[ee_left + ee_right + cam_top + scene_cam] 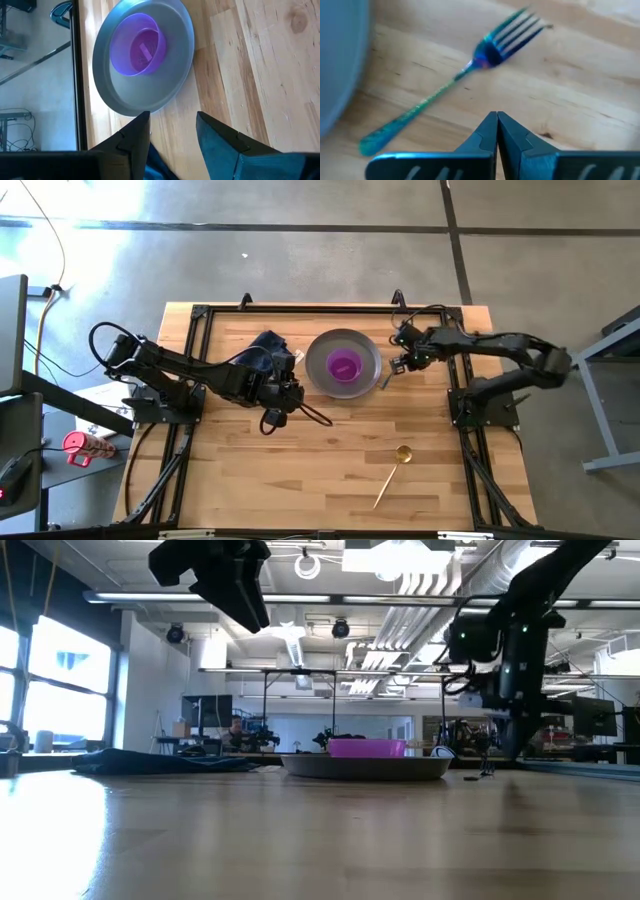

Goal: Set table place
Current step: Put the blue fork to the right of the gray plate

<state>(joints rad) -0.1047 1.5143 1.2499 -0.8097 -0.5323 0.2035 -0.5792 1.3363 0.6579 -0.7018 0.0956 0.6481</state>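
On the wooden tabletop [330,450] the magenta bowl [345,366] is seen inside the grey plate [322,353], with the teal fork [450,82] lying free beside it under the clenched right pincer [497,131], the released left pincer [172,131] held over the navy napkin [268,348], and the gold spoon [392,473] well apart.

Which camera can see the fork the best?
The right wrist view: the fork lies whole and close on the table, just past the shut right gripper. The high view shows only a sliver by the plate. The low and left wrist views don't clearly show it.
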